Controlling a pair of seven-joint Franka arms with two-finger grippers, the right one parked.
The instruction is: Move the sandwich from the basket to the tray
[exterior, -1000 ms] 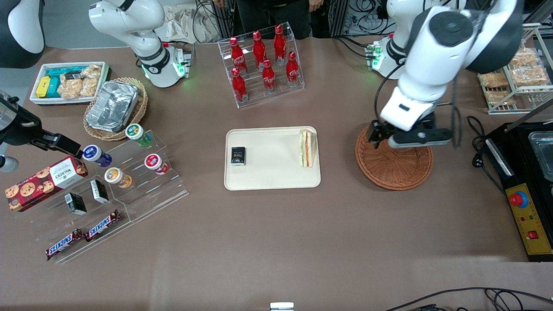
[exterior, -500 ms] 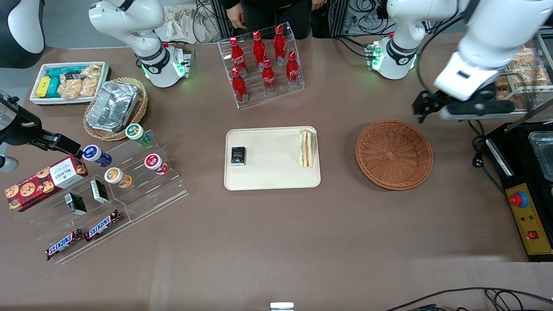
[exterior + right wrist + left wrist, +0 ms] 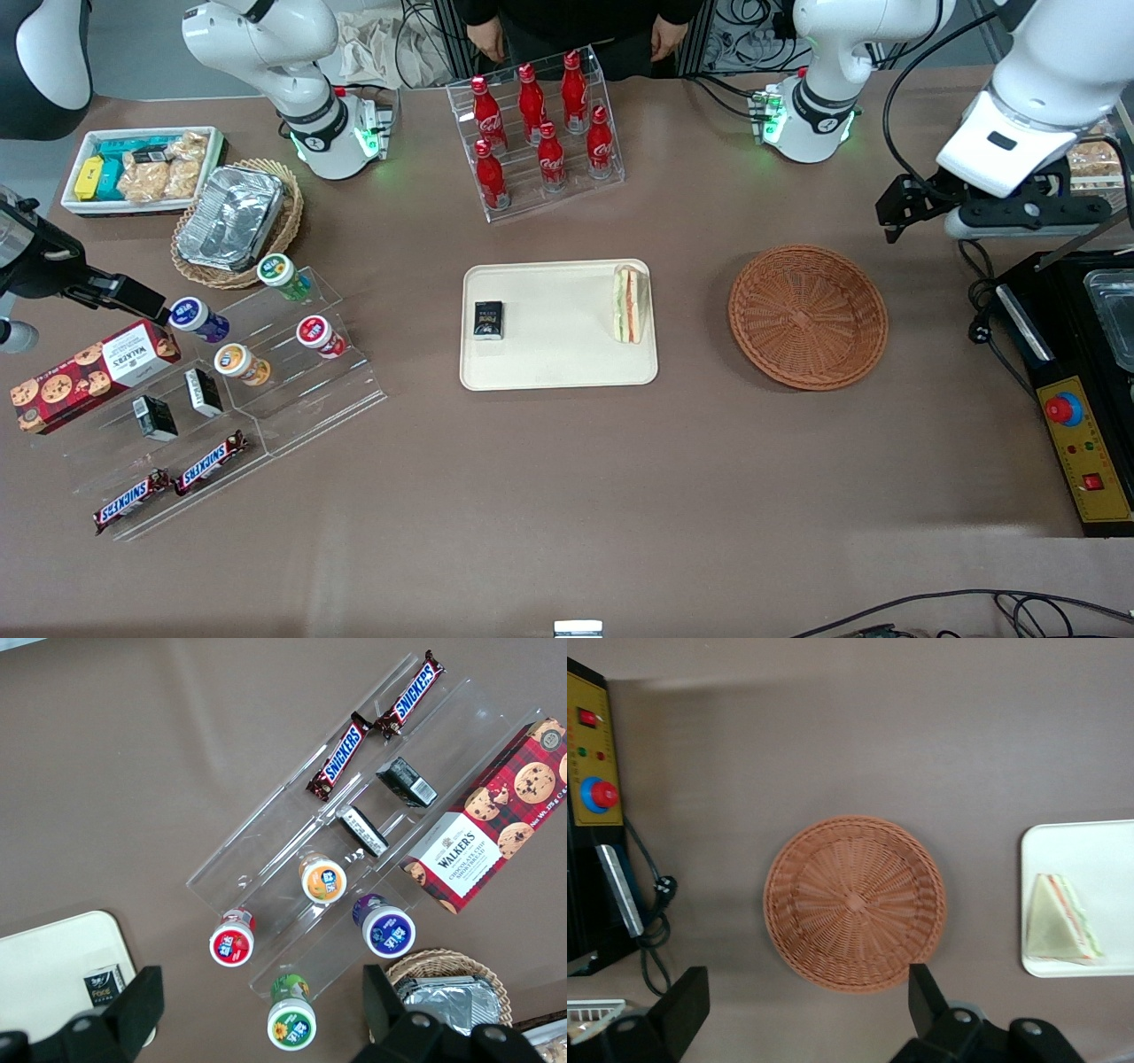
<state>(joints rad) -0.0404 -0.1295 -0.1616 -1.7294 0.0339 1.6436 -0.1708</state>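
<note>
One sandwich (image 3: 630,304) lies on your tray (image 3: 558,354), at the tray's end nearest the basket (image 3: 807,316), well apart from a small black pack (image 3: 487,320) at the tray's other end. The basket holds nothing. Your gripper (image 3: 897,206) hangs high above the table toward the working arm's end, farther from the front camera than the basket; its fingers (image 3: 685,1010) are spread wide, gripping nothing.

The tray (image 3: 1099,904) runs off the wrist view's edge, only its basket-side end showing. The gripper (image 3: 897,208) fingers are too dark to read from the front.
</note>
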